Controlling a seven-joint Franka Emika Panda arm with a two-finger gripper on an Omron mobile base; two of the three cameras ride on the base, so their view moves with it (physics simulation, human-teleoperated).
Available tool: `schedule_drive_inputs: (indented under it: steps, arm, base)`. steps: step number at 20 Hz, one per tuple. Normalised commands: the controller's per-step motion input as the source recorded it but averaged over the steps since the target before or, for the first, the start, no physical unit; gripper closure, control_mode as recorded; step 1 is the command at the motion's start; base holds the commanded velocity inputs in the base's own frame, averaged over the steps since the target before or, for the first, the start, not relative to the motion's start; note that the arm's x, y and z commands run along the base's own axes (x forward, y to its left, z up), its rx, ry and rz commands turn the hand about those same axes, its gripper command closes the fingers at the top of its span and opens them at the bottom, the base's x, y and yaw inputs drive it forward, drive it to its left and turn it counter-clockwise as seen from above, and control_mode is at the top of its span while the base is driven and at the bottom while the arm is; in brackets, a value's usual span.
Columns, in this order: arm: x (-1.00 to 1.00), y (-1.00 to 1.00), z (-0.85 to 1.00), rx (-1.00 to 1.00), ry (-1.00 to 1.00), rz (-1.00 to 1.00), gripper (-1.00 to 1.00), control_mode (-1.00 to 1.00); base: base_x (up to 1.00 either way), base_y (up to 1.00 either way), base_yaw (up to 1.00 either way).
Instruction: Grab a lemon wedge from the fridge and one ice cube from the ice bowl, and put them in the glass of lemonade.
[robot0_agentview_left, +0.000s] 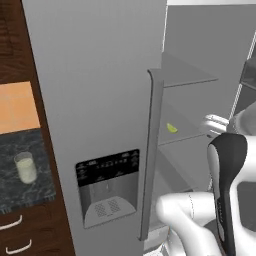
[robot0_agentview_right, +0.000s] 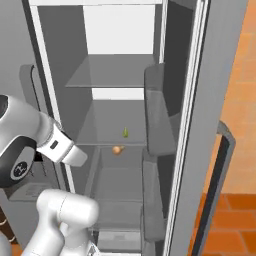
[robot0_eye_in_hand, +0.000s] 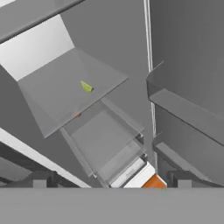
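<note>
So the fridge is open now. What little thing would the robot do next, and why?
Probably reach the hand forward into the fridge toward the lemon wedge. The door stands open, the wedge lies alone on a middle shelf, and the hand is open, empty and still well short of it.

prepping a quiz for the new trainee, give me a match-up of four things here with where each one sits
Things:
1 lemon wedge
2 orange fruit
3 glass of lemonade
4 dispenser recess

Places:
A dark counter left of the fridge
B middle fridge shelf
C closed fridge door
D level just under the wedge's shelf

Pairs: 1-B, 2-D, 3-A, 4-C
</note>
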Motion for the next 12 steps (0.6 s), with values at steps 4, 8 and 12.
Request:
schedule_drive_inputs:
  steps: [4,8,12]
  arm:
    - [0.0,0.0,0.0,0.0,0.0,0.0,-1.0,1.0]
    - [0.0,0.0,0.0,0.0,0.0,0.0,-1.0,1.0]
    - [0.0,0.0,0.0,0.0,0.0,0.0,-1.0,1.0]
  base:
    - [-0.06,-0.7,0.17]
    - [0.13,-0.31,0.11]
    - [0.42,0.01,0.07]
